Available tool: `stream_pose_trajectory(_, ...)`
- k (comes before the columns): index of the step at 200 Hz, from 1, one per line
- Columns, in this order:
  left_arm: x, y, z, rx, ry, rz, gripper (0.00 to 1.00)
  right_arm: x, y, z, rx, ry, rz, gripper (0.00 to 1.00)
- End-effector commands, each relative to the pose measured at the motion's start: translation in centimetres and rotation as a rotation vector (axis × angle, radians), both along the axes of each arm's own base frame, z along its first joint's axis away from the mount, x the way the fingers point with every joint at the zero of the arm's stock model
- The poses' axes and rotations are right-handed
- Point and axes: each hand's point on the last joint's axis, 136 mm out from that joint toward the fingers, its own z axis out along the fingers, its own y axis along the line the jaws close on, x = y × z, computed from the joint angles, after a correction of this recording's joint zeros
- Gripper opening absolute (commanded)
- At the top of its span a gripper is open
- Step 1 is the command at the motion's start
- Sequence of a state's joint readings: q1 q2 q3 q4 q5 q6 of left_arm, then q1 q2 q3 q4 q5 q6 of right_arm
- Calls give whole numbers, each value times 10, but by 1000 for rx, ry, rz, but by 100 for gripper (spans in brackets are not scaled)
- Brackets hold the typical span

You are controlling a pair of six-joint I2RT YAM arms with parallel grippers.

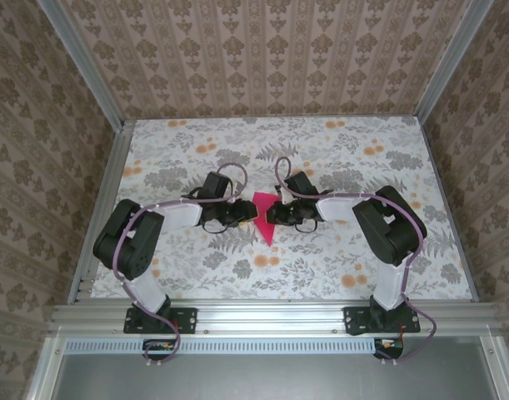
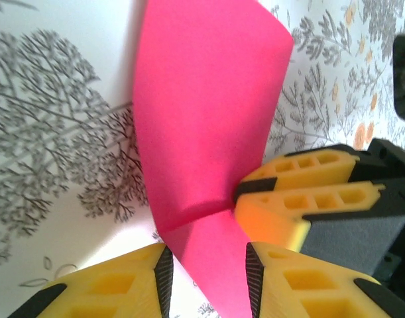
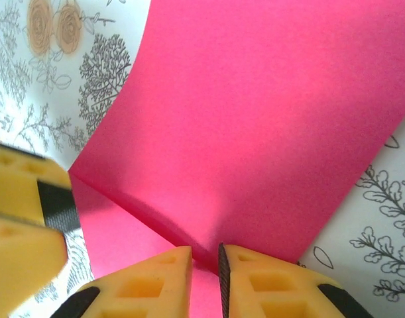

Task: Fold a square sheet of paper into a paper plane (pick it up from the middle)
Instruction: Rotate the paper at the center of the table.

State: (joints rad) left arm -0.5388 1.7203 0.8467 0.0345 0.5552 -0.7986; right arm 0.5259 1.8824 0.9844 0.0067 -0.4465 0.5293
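On the floral-print tabletop, a bright magenta-pink folded paper sheet sits between two facing grippers. The right gripper is opening at its crease; opposite, the left gripper straddles a flap, jaws apart.

Seemingly one paper sheet, two hands

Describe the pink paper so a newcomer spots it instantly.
At the middle of the floral table, the pink paper sits between the left fingers and right fingers. It is a wedge pointing toward the near edge, the only solid bright colour on the grey-and-orange print.
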Motion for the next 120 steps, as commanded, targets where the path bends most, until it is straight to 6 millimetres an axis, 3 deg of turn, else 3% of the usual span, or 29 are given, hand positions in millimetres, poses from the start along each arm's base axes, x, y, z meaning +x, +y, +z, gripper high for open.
stream_pose_trajectory(1, 14, 1, 1, -23, 29, 29, 37, -14, -5, -10, -47, -20, 127, 22)
stream_pose_trajectory(49, 17, -6, -4, -77, 97, 9, 36, -12, -9, -16, -71, -70, 195, 24)
stream_pose_trajectory(120, 10, -4, -13, -63, 172, 31, 34, 1, -8, -7, -36, -113, 196, 25)
